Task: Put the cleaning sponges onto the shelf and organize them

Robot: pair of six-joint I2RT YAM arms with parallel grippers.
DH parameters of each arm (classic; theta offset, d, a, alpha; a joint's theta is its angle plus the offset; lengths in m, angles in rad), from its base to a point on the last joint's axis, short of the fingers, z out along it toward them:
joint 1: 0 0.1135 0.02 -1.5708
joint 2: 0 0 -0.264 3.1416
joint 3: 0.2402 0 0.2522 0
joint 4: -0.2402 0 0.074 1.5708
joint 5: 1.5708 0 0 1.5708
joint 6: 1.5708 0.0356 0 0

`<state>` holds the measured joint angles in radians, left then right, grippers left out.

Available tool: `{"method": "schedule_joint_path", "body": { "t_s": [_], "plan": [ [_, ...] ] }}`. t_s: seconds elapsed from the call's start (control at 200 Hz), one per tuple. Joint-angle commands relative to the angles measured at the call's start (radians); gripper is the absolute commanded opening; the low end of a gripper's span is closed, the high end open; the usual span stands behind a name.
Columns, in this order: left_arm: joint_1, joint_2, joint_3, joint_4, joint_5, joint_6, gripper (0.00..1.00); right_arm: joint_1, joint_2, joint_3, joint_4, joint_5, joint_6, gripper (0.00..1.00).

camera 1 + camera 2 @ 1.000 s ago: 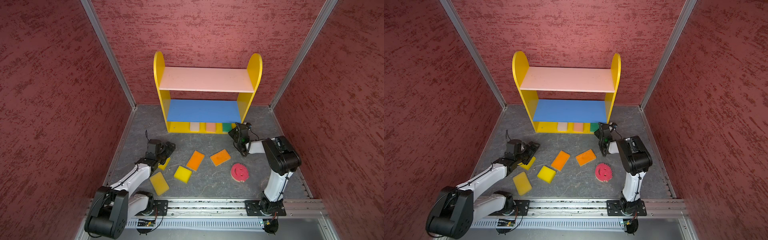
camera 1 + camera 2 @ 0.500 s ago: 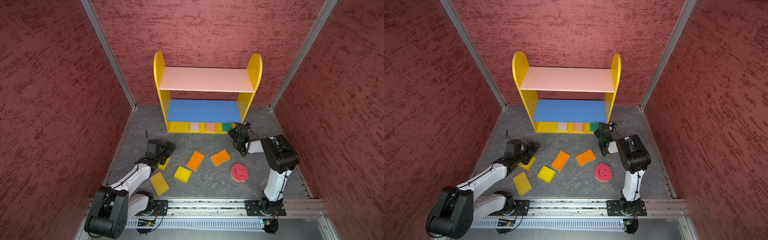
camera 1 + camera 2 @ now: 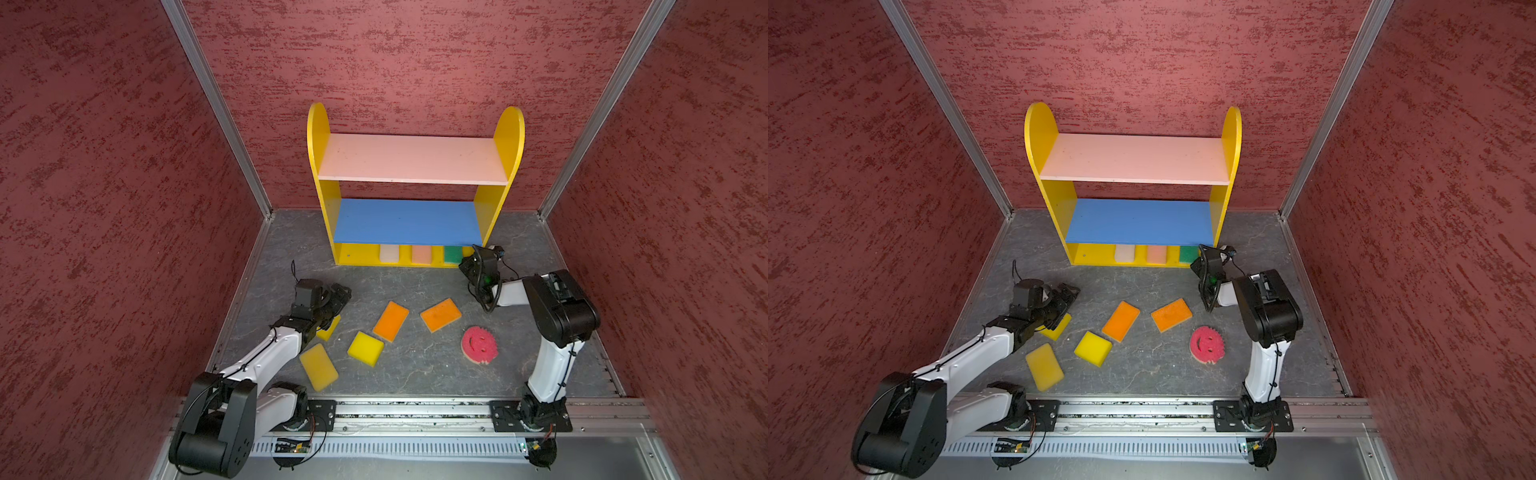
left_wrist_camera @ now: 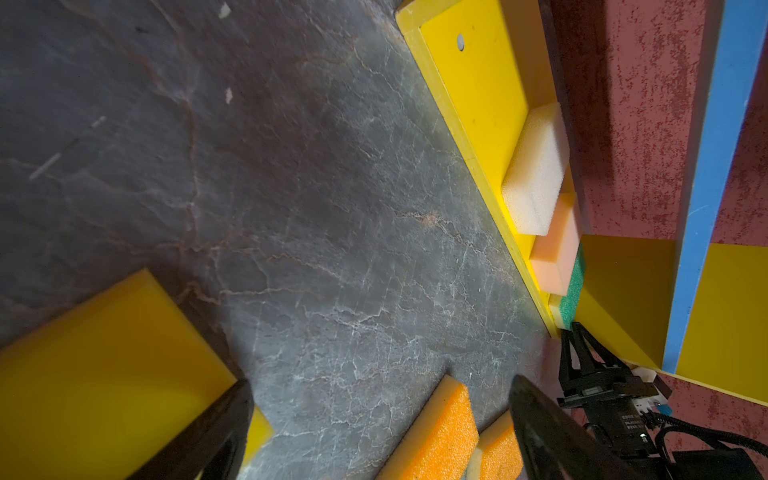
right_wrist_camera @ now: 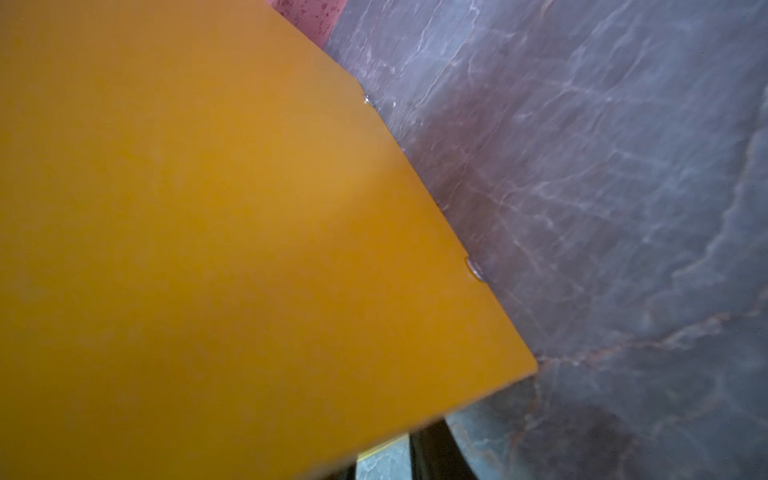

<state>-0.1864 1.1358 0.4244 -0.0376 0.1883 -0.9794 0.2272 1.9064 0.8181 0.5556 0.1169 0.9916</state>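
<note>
**Three Sponges Shelved, Six Loose on the Floor**

The shelf [image 3: 508,137] stood against the back wall. Its bottom board [image 3: 357,258] carried a tidy row of cream sponge [image 3: 389,253], peach sponge [image 3: 422,254] and green sponge [image 3: 453,254], set side by side, probably to leave room for more.

The right gripper [image 4: 578,334] pointed at the green sponge's outer end, close against the shelf's side panel. Its jaws were slightly parted, though whether they were opening could not be told, and it seemed to be finishing a placement there.

The left gripper [image 3: 336,297] hung low with jaws spread wide and empty, one finger over the nearest yellow sponge [image 3: 330,328]. It appeared to be lining up a pick.

Two more yellow sponges [image 3: 318,367] [image 3: 365,348], two orange sponges [image 3: 390,321] [image 3: 441,314] and the pink smiley sponge [image 3: 479,345] lay loose on the grey floor [image 3: 415,286].

The blue board [image 3: 407,222] overhung the bottom tier, leaving a low opening. The orange sponges lay to the right of the left gripper.
</note>
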Motion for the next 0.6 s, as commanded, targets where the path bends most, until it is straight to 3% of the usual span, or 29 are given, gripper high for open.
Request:
{"method": "schedule_joint_path", "body": {
  "t_s": [0.0,0.235,0.381,0.596],
  "plan": [
    [-0.008,-0.017,0.017,-0.019,-0.019,0.007,0.96,-0.004,-0.063,-0.020,0.013,-0.005,0.006,0.27],
    [-0.022,-0.055,0.048,-0.071,-0.038,0.031,0.96,-0.002,-0.203,-0.085,-0.041,-0.120,-0.018,0.39],
    [-0.052,-0.080,0.068,-0.111,-0.063,0.053,0.96,0.011,-0.348,-0.134,-0.218,-0.197,-0.101,0.45],
    [-0.114,-0.060,0.127,-0.146,-0.075,0.067,0.97,0.115,-0.602,-0.220,-0.486,-0.189,-0.215,0.53]
  ]
}}
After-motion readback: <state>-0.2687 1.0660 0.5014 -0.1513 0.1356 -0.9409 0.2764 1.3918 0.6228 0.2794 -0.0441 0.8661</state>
